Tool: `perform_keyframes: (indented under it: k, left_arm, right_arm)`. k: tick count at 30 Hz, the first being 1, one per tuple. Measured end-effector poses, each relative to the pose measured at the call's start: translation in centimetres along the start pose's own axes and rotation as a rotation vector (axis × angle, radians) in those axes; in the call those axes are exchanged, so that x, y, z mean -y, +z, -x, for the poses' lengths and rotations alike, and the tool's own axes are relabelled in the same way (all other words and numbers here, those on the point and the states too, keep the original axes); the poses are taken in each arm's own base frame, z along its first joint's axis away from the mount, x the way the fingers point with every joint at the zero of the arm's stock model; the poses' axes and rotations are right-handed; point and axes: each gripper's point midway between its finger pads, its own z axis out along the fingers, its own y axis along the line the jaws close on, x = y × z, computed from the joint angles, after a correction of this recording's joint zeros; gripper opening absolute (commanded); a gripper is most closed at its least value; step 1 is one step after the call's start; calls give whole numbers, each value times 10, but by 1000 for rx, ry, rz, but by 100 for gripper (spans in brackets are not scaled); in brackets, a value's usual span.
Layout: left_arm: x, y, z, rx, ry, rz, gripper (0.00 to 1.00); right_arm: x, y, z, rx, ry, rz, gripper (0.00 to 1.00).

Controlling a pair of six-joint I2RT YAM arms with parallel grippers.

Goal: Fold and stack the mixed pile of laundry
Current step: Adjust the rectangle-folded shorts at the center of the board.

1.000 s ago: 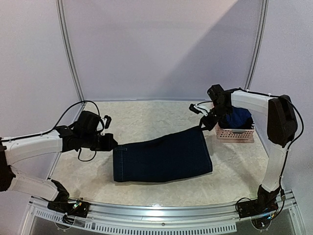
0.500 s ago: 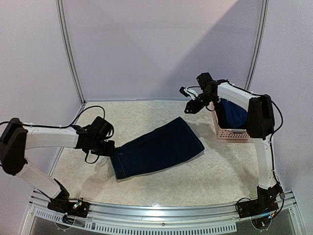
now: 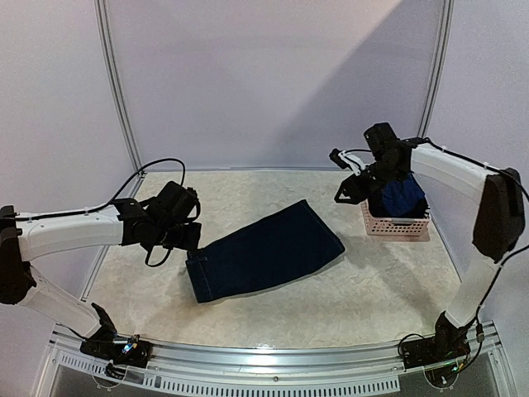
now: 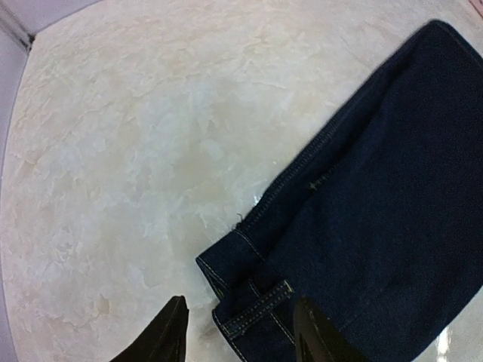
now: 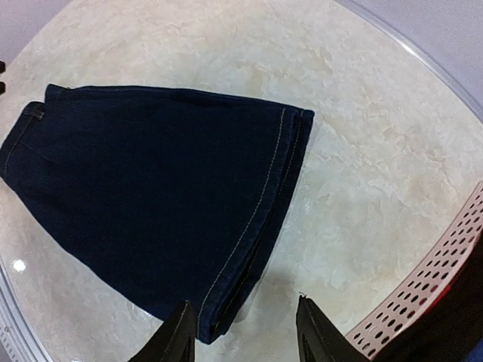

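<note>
Denim (image 3: 264,252) lies unheld between left gripper (image 4: 241,333) and right gripper (image 5: 245,333).

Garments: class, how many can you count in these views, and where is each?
2: a folded dark denim piece on the table, and a blue garment bundled in the pink basket; others may be hidden beneath it.

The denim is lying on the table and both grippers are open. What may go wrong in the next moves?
1. The left gripper hangs open just over the waistband corner of the denim piece. If it moves away low, it may snag the cloth and undo the fold.
2. The right gripper is near the pink basket. Reaching for the navy garment inside may push or tip the basket.
</note>
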Motion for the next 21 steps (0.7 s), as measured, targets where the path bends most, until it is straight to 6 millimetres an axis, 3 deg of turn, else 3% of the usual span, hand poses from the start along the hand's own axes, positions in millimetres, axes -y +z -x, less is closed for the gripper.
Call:
perform_keyframes:
  k: [2,4,10,14,21]
  left_arm:
    - [11,-5,-5,-14,66,-26,47]
    - [29,-14,-12,-31,165,-77,47]
    - [83,-46,-36,-96,404,-242,47]
    - [89,-41,-61,-178,490,-249,47]
    - [74,-5,-102,-293,544,-137,46]
  right_arm:
    - [-9,-20,1,51,-23,-3,46]
    - [-17,-27,-7,70,-40,5,46]
    - [-22,-4,-43,-11,-36,52,42]
    - [-28,4,-47,-21,-46,102,32]
    - [-36,20,-56,-64,-43,141,30]
